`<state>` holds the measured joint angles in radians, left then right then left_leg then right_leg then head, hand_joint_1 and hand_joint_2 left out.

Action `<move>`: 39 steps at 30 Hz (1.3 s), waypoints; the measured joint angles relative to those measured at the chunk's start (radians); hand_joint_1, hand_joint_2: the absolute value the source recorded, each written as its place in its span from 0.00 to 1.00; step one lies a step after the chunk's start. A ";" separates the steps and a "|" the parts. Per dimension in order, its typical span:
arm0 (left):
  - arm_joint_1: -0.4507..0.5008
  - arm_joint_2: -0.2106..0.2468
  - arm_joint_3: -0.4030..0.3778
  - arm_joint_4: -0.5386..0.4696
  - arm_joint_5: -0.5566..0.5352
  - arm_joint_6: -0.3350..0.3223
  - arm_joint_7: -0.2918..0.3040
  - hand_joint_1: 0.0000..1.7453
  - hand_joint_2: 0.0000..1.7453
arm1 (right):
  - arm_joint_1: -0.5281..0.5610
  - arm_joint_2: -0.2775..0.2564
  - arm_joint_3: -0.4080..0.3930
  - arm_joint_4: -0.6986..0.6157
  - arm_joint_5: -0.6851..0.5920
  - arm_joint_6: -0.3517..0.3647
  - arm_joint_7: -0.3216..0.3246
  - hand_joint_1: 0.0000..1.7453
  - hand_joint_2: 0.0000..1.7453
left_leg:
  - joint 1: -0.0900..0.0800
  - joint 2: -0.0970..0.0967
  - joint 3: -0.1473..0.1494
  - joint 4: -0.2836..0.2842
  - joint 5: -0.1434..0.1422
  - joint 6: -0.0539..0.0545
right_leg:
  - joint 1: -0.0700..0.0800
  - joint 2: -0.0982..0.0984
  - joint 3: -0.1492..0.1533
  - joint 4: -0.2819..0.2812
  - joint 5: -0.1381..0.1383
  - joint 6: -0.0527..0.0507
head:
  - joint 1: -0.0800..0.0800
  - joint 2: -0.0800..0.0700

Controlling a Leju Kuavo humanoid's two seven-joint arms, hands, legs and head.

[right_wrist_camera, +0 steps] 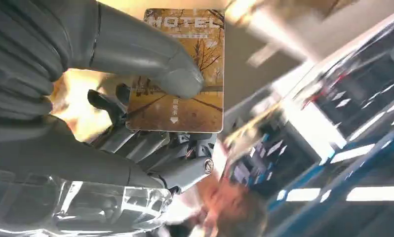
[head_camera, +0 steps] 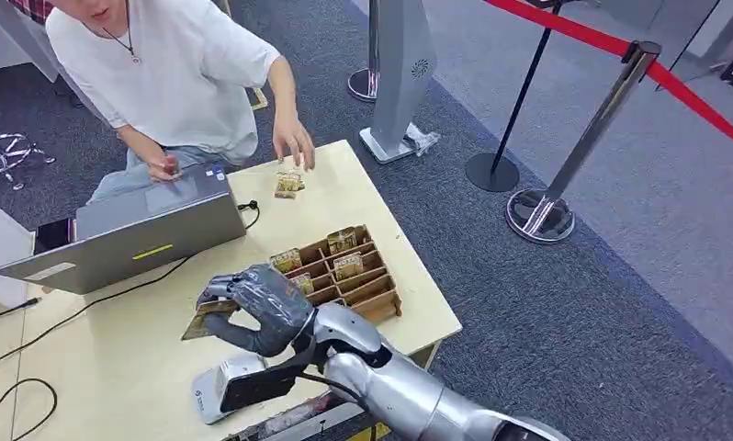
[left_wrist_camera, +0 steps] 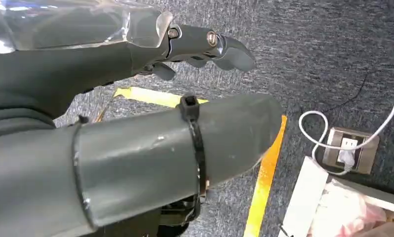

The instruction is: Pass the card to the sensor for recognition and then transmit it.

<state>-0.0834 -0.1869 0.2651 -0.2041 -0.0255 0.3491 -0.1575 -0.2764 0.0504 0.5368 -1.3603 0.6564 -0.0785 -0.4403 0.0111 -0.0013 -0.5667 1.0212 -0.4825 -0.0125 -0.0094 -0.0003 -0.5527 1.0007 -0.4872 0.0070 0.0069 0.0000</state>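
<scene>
The right hand (head_camera: 257, 308) pinches the yellow hotel key card (right_wrist_camera: 177, 74) flat between thumb and fingers, holding it above the pale wooden table (head_camera: 115, 367) near its front edge, just beyond the white-and-black card sensor (head_camera: 230, 386), probably ready to lower onto it, with bare tabletop to its left and the slotted wooden card rack (head_camera: 344, 271) close by toward the right edge, while the left hand (left_wrist_camera: 205, 44) hangs over the floor with its fingers loosely extended, holding nothing.

Benches: none
Laptops: one (head_camera: 133, 234)
Card organizers: one (head_camera: 363, 285), sitting beside the laptop
Stanchion posts: three (head_camera: 602, 119) (head_camera: 519, 101)
Robot hands holding a card: one (head_camera: 262, 308)
People: one (head_camera: 161, 64), sitting behind the laptop
</scene>
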 joint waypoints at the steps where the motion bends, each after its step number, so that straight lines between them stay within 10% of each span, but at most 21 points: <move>1: 0.000 0.000 0.001 0.000 0.003 0.002 0.000 0.00 0.00 | -0.003 0.000 0.009 0.003 -0.026 0.022 -0.004 1.00 1.00 | 0.000 0.000 0.000 0.000 0.000 0.000 | 0.000 0.000 0.000 0.000 0.000 0.000 | 0.000 0.000; 14: 0.006 0.000 0.009 0.000 0.026 0.024 0.003 0.00 0.00 | -0.099 0.032 0.127 0.198 -0.144 0.143 -0.011 1.00 1.00 | 0.000 0.000 0.000 0.000 0.000 0.000 | 0.000 0.000 0.000 0.000 0.000 0.000 | 0.000 0.000; 39: 0.011 0.005 0.008 0.000 0.022 0.004 0.018 0.00 0.00 | -0.208 0.091 0.256 0.544 -0.142 0.096 0.066 1.00 1.00 | 0.000 0.000 0.000 0.000 0.000 0.000 | 0.000 0.000 0.000 0.000 0.000 0.000 | 0.000 0.000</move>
<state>-0.0722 -0.1823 0.2735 -0.2041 -0.0034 0.3532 -0.1392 -0.4843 0.1411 0.7931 -0.8164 0.5142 0.0172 -0.3743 0.0111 -0.0014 -0.5667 1.0212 -0.4823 -0.0126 -0.0094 -0.0004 -0.5527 1.0008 -0.4872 0.0070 0.0069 0.0000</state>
